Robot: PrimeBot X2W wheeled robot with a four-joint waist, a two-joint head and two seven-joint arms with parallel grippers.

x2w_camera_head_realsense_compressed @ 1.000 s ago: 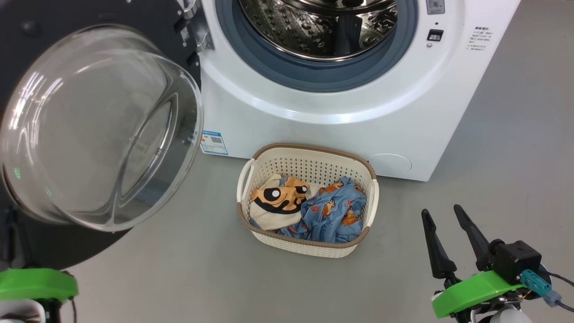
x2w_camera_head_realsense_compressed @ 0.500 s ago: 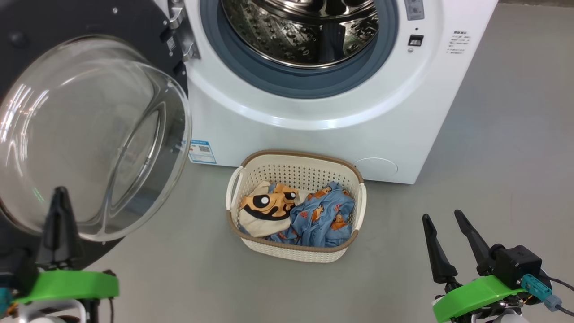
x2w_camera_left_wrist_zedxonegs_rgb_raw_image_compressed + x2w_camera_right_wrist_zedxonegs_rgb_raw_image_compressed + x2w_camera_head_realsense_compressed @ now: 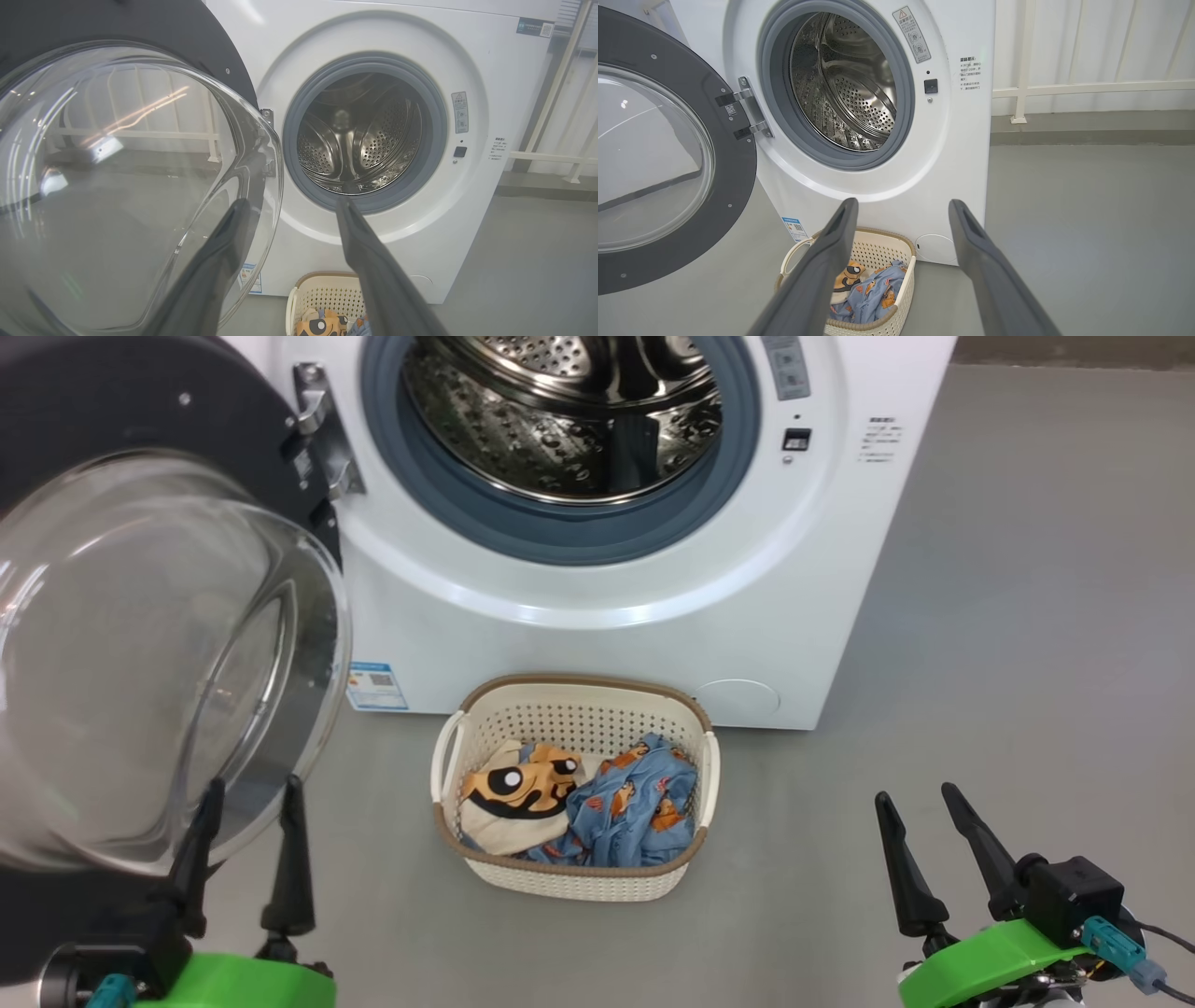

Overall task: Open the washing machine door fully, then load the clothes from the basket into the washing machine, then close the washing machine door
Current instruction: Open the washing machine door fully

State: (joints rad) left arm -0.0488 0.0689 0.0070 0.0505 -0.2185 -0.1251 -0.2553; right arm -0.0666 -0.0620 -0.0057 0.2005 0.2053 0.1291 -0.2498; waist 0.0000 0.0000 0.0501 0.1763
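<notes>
The white washing machine stands with its steel drum exposed. Its black washing machine door hangs swung out to the left, the clear glass bowl bulging toward me. On the floor before the machine sits the cream basket, holding the clothes: a cream garment with a cartoon face and a blue printed one. My left gripper is open, low at the left, just in front of the door's glass; nothing is between its fingers. My right gripper is open and empty over the floor, right of the basket.
Grey floor stretches to the right of the machine. A white railing runs along the wall behind. In the left wrist view the door glass bulges close to my left fingers, and the basket rim lies below.
The head camera has shifted, sliding the scene left and down. My left gripper moved to the right and went from shut to open. The right gripper stayed put.
</notes>
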